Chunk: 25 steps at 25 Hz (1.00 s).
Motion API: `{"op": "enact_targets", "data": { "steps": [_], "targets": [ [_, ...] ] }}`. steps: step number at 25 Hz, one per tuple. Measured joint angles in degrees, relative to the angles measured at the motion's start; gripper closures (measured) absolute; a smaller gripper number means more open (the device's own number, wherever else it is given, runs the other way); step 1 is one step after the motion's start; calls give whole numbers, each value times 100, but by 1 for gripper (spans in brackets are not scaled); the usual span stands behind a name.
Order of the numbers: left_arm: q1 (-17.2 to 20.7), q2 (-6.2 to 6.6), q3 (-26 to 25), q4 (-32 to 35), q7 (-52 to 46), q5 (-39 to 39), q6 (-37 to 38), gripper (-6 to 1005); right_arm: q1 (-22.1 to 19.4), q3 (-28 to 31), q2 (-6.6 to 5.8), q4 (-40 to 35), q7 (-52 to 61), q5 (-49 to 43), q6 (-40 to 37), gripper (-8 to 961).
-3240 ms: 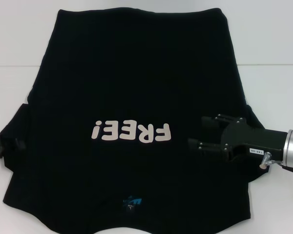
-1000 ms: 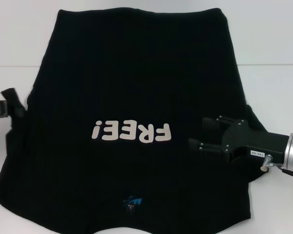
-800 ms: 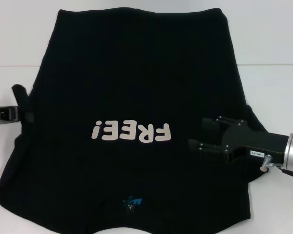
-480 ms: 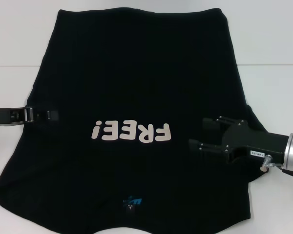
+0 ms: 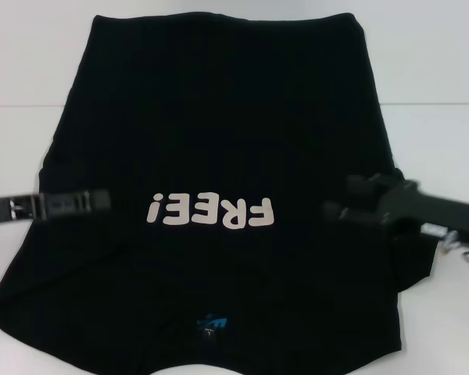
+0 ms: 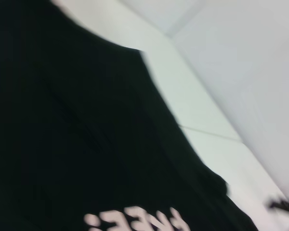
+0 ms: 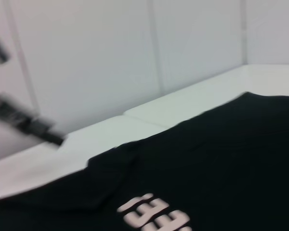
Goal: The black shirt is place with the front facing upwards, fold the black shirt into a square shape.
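Large black cloth T-shirt lies flat, front up, on white table. Left gripper left of "FREE!" lettering, right gripper right of it; finger states unclear. Advice: fold both sides evenly inward.

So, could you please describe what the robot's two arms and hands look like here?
The left hand is slim, flat and black, with small pale markings on its arm. The right hand is a chunkier black block, with a small white label, a silver metal wrist cylinder and a thin cable.
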Motion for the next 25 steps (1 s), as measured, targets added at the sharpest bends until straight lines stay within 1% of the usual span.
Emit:
{"op": "enact_targets", "data": {
  "steps": [1,3,5,8,9,10,11,13,15,16,17,18,20,22,25],
  "targets": [
    [29,-37,-3,0,275,-32,139,570,-19,30,-41,-68,276,-13,-4,125],
    [111,-170,-4,-6,1025,-107,528,526,-79,74,-233,-312,1189,-58,14,125],
    [173,-289,-15,-11,1710,-159,866,430,-105,77,-412,-496,2030,-179,45,125],
    [239,-494,-39,-20,2604,-245,1244,287,-64,119,-735,-894,3571,-729,43,126],
    [249,-555,-41,-23,2841,-266,1325,227,-36,173,-813,-1078,4085,-1017,19,126],
    [254,-589,-40,-25,2947,-272,1360,168,1,247,-869,-1283,4607,-1365,-24,126],
    [261,-643,-39,-28,3098,-271,1396,108,48,321,-891,-1486,5006,-1719,-92,126],
    [283,-706,-30,-25,3214,-241,1382,110,208,489,-914,-1915,5963,-2715,-295,126],
    [310,-729,-36,-36,3231,-222,1332,111,451,653,-913,-2120,6604,-3756,-476,127],
    [341,-731,-47,-52,3252,-240,1292,112,698,830,-880,-2173,6905,-4563,-606,127],
    [341,-731,-47,-52,3252,-240,1292,112,698,830,-880,-2173,6905,-4563,-606,127],
    [358,-729,-49,-56,3271,-253,1279,112,825,899,-854,-2158,6968,-4909,-663,127],
    [381,-718,-54,-58,3300,-262,1264,112,963,922,-794,-2088,6992,-5163,-719,128],
    [396,-703,-57,-59,3308,-266,1260,112,1036,890,-747,-1970,6993,-5190,-737,128],
    [413,-688,-81,-61,3314,-269,1260,112,1102,889,-714,-1793,6986,-5165,-703,128]
  ]
}}
